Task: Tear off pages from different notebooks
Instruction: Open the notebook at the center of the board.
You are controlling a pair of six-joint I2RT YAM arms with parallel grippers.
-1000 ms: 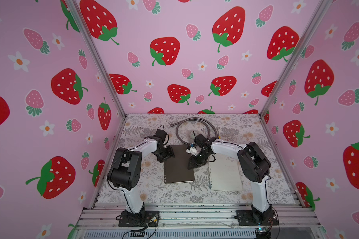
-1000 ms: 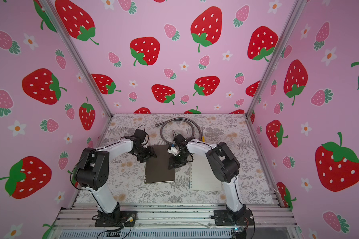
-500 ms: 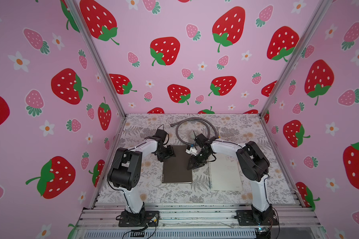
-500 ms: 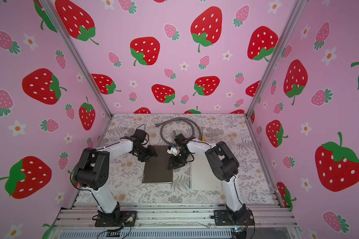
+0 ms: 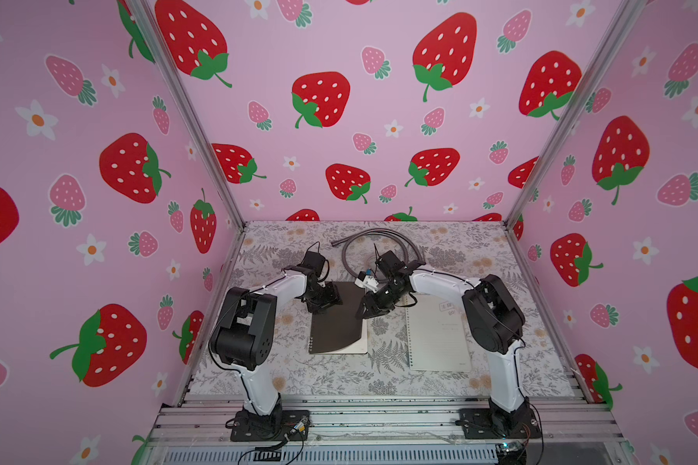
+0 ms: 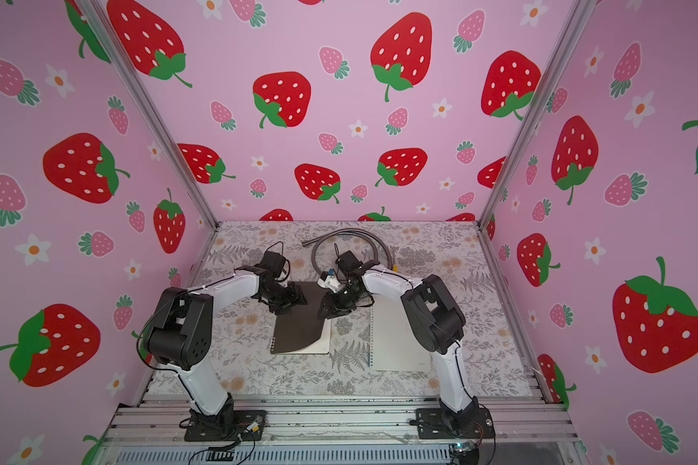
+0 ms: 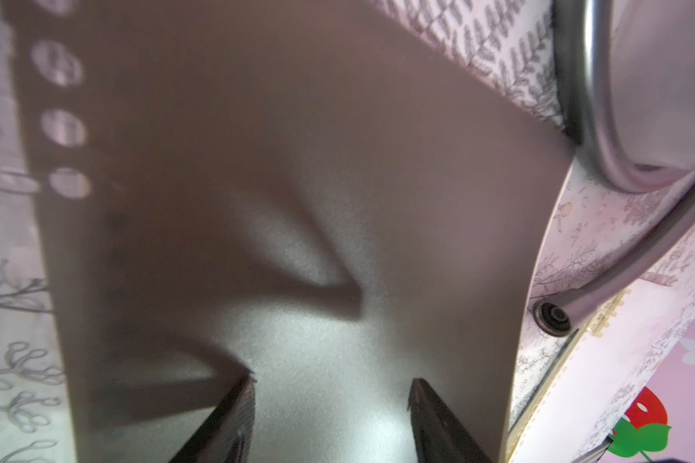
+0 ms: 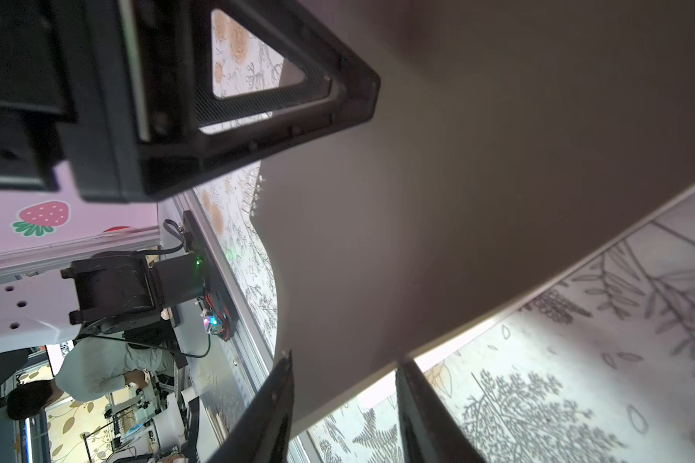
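The dark brown-grey notebook (image 5: pixel 333 326) (image 6: pixel 297 328) lies mid-table. Its cover (image 8: pixel 458 168) curls up along the right side and bares a white page (image 5: pixel 360 345) (image 6: pixel 324 343) at the near right corner. My right gripper (image 5: pixel 365 311) (image 8: pixel 344 360) is at the cover's far right edge, jaws apart, with that edge running between the fingertips. My left gripper (image 5: pixel 331 300) (image 7: pixel 332 385) is open, its tips down on the cover (image 7: pixel 297 160) near the punched holes. The whitish notebook (image 5: pixel 436 334) (image 6: pixel 395 338) lies shut to the right.
A grey hose (image 5: pixel 379 231) (image 6: pixel 351 231) loops on the floral mat (image 5: pixel 379 378) behind both grippers, its open end (image 7: pixel 552 316) close to the dark notebook. Pink strawberry walls close in three sides. Aluminium rails (image 5: pixel 379 418) with the arm bases run along the front.
The dark cover's right side has come up off the pages and the white page corner now shows. My right gripper's jaws have narrowed. The left gripper has stayed put.
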